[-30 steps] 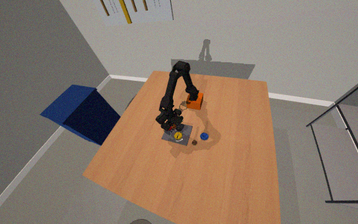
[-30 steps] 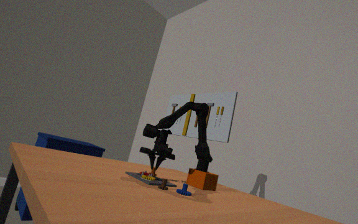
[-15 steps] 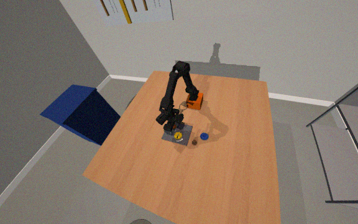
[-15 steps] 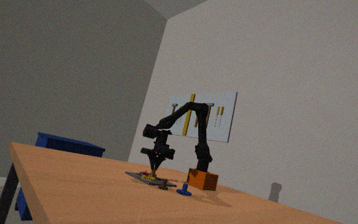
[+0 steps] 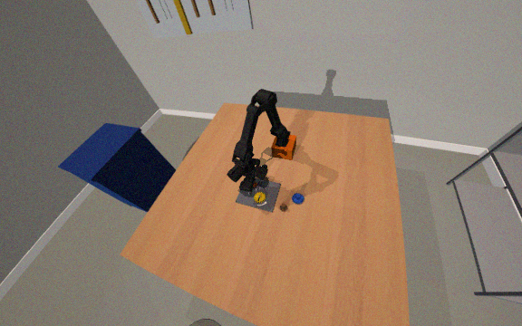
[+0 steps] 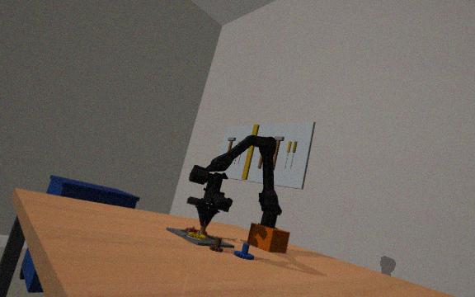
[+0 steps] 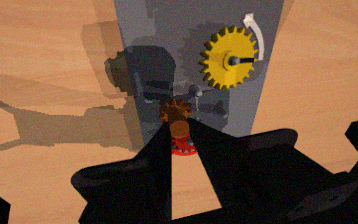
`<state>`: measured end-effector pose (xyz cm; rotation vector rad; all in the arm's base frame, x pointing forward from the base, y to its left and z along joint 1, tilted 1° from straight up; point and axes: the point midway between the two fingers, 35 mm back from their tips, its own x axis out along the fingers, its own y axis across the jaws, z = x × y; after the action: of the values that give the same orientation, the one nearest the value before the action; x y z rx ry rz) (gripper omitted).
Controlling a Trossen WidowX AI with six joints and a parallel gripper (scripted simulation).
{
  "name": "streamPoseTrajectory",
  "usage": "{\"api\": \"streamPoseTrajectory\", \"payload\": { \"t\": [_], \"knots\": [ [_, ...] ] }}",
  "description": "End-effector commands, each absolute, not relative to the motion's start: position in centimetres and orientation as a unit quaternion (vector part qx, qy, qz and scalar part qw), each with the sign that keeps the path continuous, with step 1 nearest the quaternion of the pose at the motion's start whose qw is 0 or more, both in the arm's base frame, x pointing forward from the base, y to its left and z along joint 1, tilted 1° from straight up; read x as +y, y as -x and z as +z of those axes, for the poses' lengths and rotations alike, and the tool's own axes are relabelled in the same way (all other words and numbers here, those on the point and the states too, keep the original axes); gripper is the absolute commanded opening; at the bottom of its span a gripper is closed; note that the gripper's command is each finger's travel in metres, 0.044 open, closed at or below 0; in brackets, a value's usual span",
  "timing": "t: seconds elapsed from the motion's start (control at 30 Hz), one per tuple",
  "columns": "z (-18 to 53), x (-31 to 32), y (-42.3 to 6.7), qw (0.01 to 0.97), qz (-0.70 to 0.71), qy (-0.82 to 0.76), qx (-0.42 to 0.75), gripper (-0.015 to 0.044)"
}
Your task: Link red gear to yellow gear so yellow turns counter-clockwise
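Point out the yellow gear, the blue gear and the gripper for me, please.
Yellow gear (image 7: pixel 221 69): wrist view, on its toothed face.
Blue gear (image 6: pixel 244 255): exterior view, on its toothed disc.
Gripper (image 7: pixel 178 123): wrist view, midway between its fingertips.

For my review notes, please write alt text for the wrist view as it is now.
The gripper holds a small brown gear over a grey board, partly hiding a red gear. A yellow gear sits further up, beside a white arrow.
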<state>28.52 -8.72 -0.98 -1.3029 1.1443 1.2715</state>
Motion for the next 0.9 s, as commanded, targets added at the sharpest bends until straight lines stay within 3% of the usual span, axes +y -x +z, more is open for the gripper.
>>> {"api": "streamPoseTrajectory", "payload": {
  "t": [0.0, 0.57, 0.73, 0.87],
  "knots": [
    [-1.13, -8.72, -28.48, 0.495, 0.501, 0.514, 0.49, 0.0],
    [-1.43, -8.79, -28.51, 0.57, 0.417, 0.429, 0.563, 0.0],
    [-1.3, -8.78, -28.5, 0.558, 0.432, 0.444, 0.551, 0.0131],
    [-0.99, -8.78, -28.49, 0.541, 0.453, 0.465, 0.535, 0.014]
  ]
}}
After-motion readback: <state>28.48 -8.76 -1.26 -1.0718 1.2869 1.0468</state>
